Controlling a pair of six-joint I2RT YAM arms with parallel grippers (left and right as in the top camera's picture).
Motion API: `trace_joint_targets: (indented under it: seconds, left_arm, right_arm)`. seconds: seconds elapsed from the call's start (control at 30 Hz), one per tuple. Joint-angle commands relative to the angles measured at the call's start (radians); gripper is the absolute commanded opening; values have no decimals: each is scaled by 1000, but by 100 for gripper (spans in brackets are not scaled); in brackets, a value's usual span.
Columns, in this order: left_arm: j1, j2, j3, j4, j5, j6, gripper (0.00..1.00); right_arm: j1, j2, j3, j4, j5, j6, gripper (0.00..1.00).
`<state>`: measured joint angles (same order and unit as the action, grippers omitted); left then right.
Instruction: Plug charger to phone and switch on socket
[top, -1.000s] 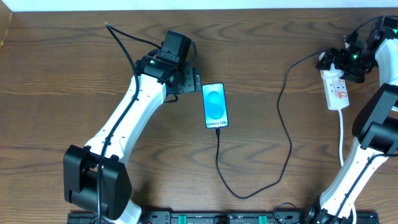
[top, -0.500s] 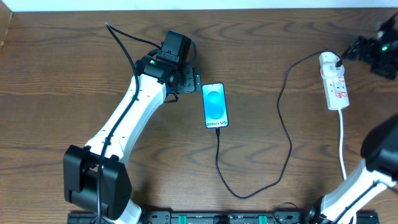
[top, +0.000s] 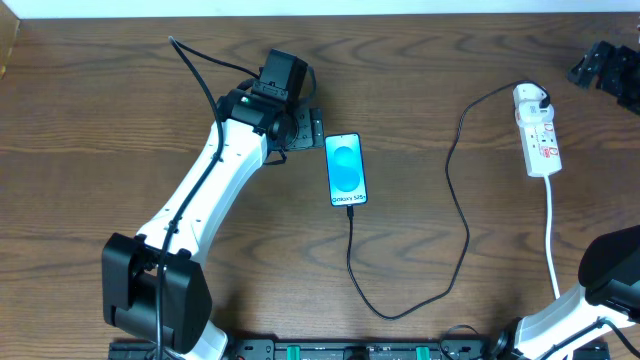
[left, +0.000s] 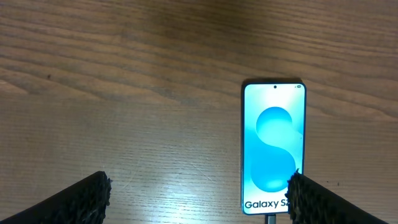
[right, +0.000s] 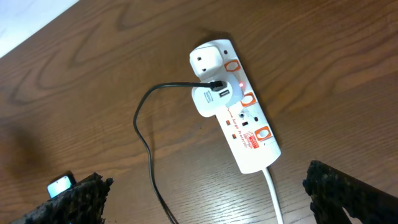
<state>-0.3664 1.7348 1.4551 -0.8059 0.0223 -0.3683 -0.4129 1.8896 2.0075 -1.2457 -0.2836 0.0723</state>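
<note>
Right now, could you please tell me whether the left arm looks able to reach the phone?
Probably yes: the left pincer sits open right beside the phone, with nothing between them; the charger leaves the phone's near end, clear of that side.

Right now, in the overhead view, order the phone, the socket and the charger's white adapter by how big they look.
1. socket and phone: near alike. The socket looks slightly longer and the phone wider, so I give no firm rank.
2. white adapter: plainly the smallest, plugged into the socket.
</note>
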Motion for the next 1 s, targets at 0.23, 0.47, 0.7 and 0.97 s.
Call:
trace_joint_targets:
  seconds: [0.23,0.47,0.7,0.97]
  left_arm:
    - [3,5,8,-4,-16,9,91]
    - [5,5,7,-4,-16,9,90]
    - [2,1,6,-5,-15,9,91]
    - [0,-116,-90,-8,-17,18,91]
  right_arm:
    - [1,2,2,-3,-5,13,99]
    - [1,2,2,-3,-5,13,99]
    - [1,2,2,-3,-5,13,99]
    - [1,2,2,-3,-5,13,99]
